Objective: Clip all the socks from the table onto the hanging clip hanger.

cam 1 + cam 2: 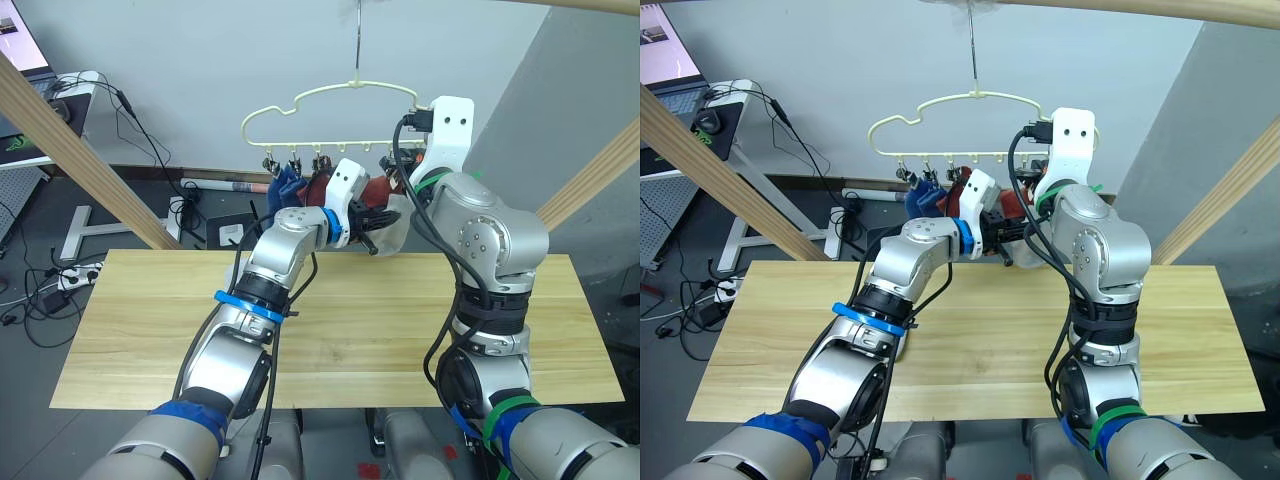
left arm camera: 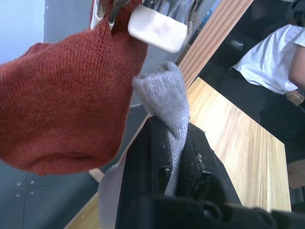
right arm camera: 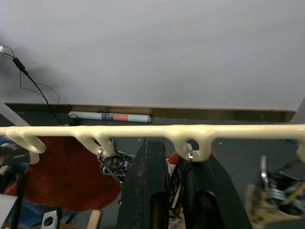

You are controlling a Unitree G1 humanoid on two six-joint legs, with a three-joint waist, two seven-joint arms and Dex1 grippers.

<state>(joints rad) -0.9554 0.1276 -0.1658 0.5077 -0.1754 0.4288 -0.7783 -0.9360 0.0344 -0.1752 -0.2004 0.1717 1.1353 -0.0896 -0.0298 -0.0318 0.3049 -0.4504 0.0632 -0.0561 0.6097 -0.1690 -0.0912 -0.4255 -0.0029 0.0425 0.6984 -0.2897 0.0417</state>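
Item: clip hanger (image 1: 330, 105), cream, hung by its hook above the far edge of the table (image 1: 330, 320). Under it hang blue (image 1: 287, 185) and rust red socks (image 2: 66, 95), already clipped. Step in hand — the left gripper (image 2: 176, 157) pinches a light grey sock (image 2: 167, 95) just below the hanger's clips, beside the red one. The right gripper (image 3: 178, 191) is at the hanger's bar, its fingers a narrow gap apart around a clip. Next, by judgement: feed the grey cuff into an opened clip. Table top bare wood; beyond the hanger — grey wall, cables, desk.
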